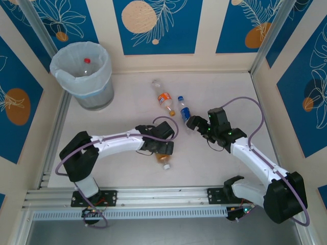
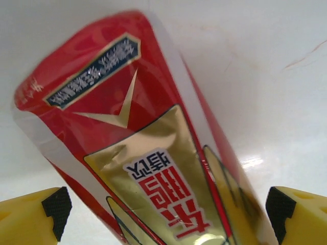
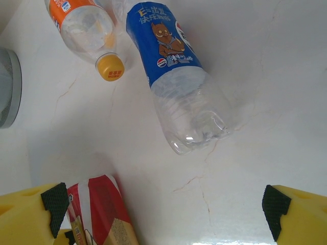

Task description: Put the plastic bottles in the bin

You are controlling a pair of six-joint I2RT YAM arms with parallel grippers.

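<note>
The desk [image 1: 127, 107] is seen with the bin [image 1: 98, 95] at upper left, a red-capped bottle [image 1: 87, 61] inside. At centre, a red-gold bottle [image 2: 148, 153] is straddled, ungripped, by the wide-open left fingers [image 2: 30, 217]. An orange bottle [image 1: 164, 98] and a blue bottle [image 1: 184, 110] lie beyond the wide-open, empty right fingers [image 3: 301, 214].

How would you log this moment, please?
left gripper open astride red-gold-labelled plastic bottle | right gripper open facing blue-labelled plastic bottle

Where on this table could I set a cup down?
Bare: the far right corner beyond the blue bottle, and the stretch between the bin and the left arm. Crowded: the middle, where the orange bottle and red bottle lie too.
</note>
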